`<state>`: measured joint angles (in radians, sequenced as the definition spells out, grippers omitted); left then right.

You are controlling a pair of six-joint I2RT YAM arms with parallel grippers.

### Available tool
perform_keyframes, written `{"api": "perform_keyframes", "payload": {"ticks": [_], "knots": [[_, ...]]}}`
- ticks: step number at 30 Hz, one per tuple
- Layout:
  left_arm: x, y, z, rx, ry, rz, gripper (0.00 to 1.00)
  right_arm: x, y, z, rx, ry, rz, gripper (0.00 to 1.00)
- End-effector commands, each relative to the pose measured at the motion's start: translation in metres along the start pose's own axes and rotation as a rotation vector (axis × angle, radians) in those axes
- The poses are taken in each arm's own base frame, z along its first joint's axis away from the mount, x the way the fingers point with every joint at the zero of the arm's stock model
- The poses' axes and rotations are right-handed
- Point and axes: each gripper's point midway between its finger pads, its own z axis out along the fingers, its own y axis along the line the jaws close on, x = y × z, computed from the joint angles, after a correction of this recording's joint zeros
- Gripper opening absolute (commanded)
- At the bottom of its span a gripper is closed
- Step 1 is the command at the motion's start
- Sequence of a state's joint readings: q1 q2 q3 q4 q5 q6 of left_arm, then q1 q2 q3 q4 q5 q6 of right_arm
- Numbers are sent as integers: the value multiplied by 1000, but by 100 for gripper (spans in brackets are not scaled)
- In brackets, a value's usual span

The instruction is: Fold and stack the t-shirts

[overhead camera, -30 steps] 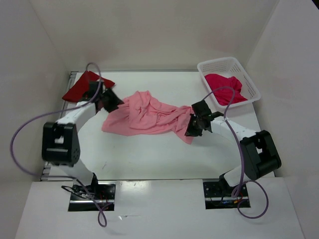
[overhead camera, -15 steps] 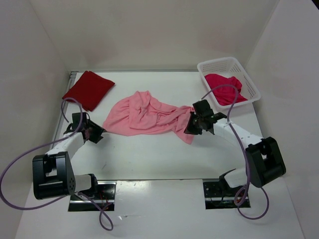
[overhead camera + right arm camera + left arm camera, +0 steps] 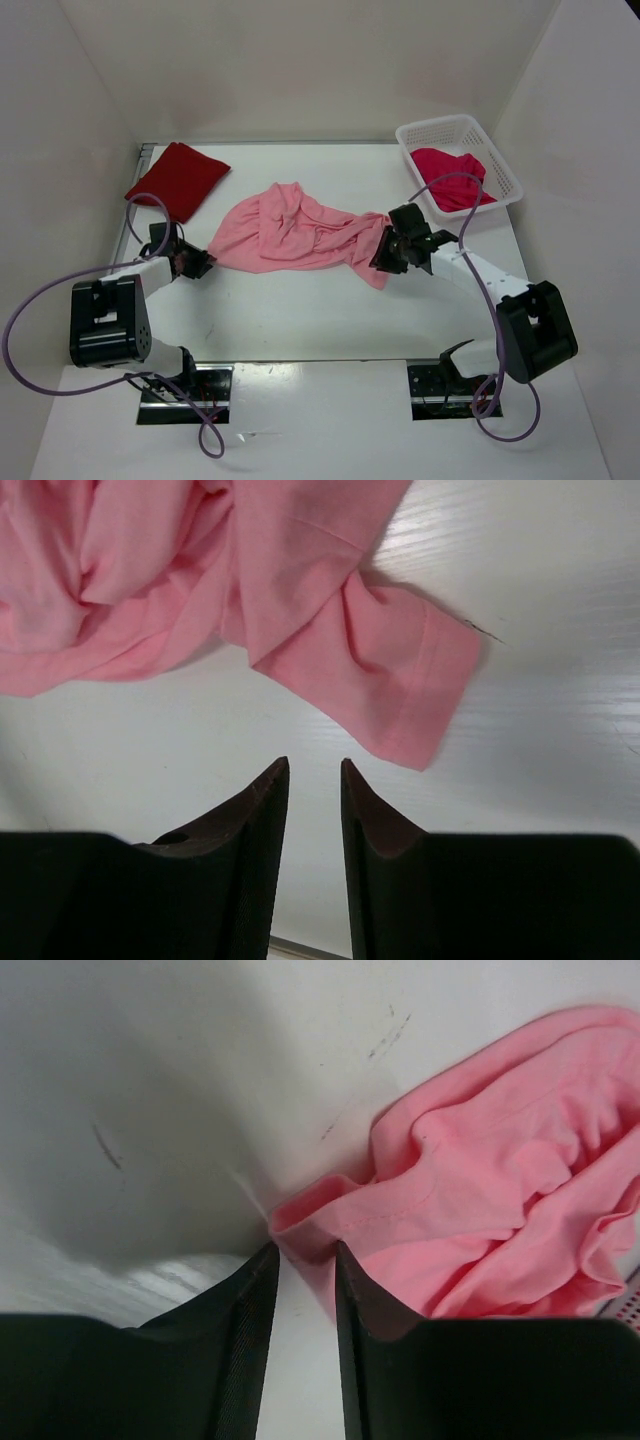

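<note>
Left gripper (image 3: 305, 1250): your jaws stand a slit apart, with the pink shirt (image 3: 290, 235) hem right at the tips.
Right gripper (image 3: 315, 765): parted, holding nothing, over bare table (image 3: 300, 310) just short of a loose pink flap.
Pink shirt: crumpled mid-table between your two grippers.
Dark red shirt (image 3: 178, 180): folded, far left corner.
Basket (image 3: 410, 135): far right, magenta shirt (image 3: 452, 175) inside; your right arm's purple cable (image 3: 432, 184) loops across its near side.
</note>
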<state>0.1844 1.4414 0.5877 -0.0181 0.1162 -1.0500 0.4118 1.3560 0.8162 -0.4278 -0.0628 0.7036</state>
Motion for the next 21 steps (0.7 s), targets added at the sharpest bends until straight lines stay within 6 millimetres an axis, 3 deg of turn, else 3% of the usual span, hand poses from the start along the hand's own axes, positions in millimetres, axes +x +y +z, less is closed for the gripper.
{"api": "perform_keyframes", "payload": {"ticks": [1,6,10,13,18,21], "knots": [[-11,-15,3,43,-23,11,33,-1,-8,4,41,-38,26,33],[-26,-31,-1,67,-62,56,12,9,-27,13,118,-23,60,37],[-46,-66,-18,136,-103,130,7,19,-32,15,176,-44,32,45],[-51,-76,-23,152,-106,170,5,28,-35,23,219,-28,4,48],[-44,-74,-22,165,-79,181,1,28,-25,35,252,-14,-59,48],[-39,-68,-18,155,-61,189,0,30,-31,40,289,9,-76,49]]}}
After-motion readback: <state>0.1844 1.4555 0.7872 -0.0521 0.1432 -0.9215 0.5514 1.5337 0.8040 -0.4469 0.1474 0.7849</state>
